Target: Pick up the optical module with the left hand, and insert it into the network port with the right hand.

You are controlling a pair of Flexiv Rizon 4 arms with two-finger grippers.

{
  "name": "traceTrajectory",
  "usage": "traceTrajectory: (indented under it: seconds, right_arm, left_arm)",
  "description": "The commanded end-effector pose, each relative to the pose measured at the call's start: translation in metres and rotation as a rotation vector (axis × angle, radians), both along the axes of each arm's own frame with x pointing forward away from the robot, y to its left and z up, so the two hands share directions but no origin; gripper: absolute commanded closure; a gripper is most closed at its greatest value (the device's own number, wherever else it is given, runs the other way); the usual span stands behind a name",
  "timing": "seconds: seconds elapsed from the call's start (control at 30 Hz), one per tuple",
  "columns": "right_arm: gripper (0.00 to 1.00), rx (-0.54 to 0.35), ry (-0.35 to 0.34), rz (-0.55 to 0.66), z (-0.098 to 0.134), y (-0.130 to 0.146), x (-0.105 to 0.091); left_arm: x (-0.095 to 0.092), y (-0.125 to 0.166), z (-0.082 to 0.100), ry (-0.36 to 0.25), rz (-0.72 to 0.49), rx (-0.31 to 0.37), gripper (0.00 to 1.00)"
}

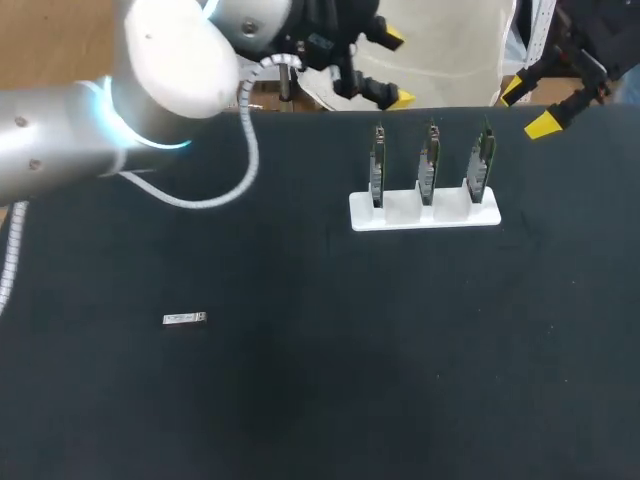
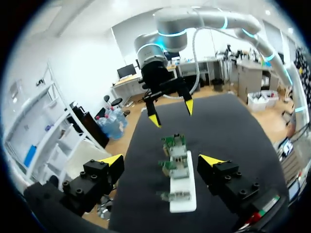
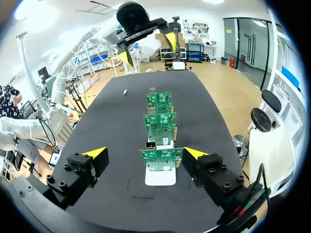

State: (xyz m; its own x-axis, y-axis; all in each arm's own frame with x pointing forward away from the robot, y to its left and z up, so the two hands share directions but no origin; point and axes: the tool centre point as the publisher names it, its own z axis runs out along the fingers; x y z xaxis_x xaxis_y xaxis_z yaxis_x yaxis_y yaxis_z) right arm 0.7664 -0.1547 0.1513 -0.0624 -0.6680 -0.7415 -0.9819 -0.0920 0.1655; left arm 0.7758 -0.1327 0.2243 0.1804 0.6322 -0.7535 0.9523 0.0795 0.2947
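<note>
Worktop (image 1: pixel 400 380): black and flat; it carries the module and the holder.
Module (image 1: pixel 184 318): a small silver bar lying flat on the worktop on the left arm's side, well apart from the holder, with nothing touching it. From the right wrist it shows as a pale sliver (image 3: pixel 125 92) beyond the boards and off to one side of their row.
Holder (image 1: pixel 425 212): a white slotted block resting on the worktop toward the far edge, on the right arm's side of the middle.
Boards (image 1: pixel 429 160): three green, upright, one per slot, side by side and apart from each other.
Ports: too small to make out.
Left arm (image 1: pixel 60 140): enters from the left and runs along the far edge, its end near the middle of that edge and well apart from the module.
Left jaws: wide open, yellow tips (image 2: pixel 112 159) far apart, holding nothing; the holder lies ahead of them, untouched.
Right arm (image 2: pixel 204 22): enters at the far right corner, its end near the holder's far side.
Right jaws: wide open, tips (image 3: pixel 95 152) far apart, holding nothing; the nearest board (image 3: pixel 161 159) stands ahead of them, untouched.
</note>
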Motion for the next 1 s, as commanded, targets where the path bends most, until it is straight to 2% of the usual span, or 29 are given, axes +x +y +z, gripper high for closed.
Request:
traceTrajectory:
  seconds: [0.03, 0.2, 0.43, 0.57, 0.63, 0.77, 0.9, 0.93, 1.0]
  right_arm:
    - [0.00, 0.000, -0.001, -0.001, 0.000, 0.000, 0.000]
    - [0.00, 0.000, -0.001, -0.001, 0.000, 0.000, 0.000]
    - [0.00, 0.000, -0.001, -0.001, 0.000, 0.000, 0.000]
    - [0.00, 0.000, -0.001, -0.001, 0.000, 0.000, 0.000]
    - [0.00, 0.000, -0.001, -0.001, 0.000, 0.000, 0.000]
    - [0.00, 0.000, -0.001, -0.001, 0.000, 0.000, 0.000]
    - [0.00, 0.000, -0.001, -0.001, 0.000, 0.000, 0.000]
    - [0.00, 0.000, -0.001, -0.001, 0.000, 0.000, 0.000]
    - [0.00, 0.000, -0.001, -0.001, 0.000, 0.000, 0.000]
  left_arm:
    - [-0.031, 0.051, 0.027, -0.061, 0.082, 0.098, 0.00]
    - [-0.050, 0.101, 0.034, -0.093, 0.186, 0.213, 0.00]
    - [-0.085, 0.161, 0.026, -0.065, 0.308, 0.334, 0.00]
    - [-0.110, 0.183, 0.012, -0.035, 0.349, 0.419, 0.00]
    - [-0.122, 0.193, 0.002, -0.002, 0.349, 0.411, 0.00]
    - [-0.145, 0.214, -0.018, 0.029, 0.334, 0.444, 0.00]
    - [-0.165, 0.238, -0.030, 0.058, 0.356, 0.513, 0.00]
    - [-0.170, 0.244, -0.034, 0.076, 0.369, 0.550, 0.00]
    - [-0.178, 0.254, -0.039, 0.090, 0.389, 0.565, 0.00]
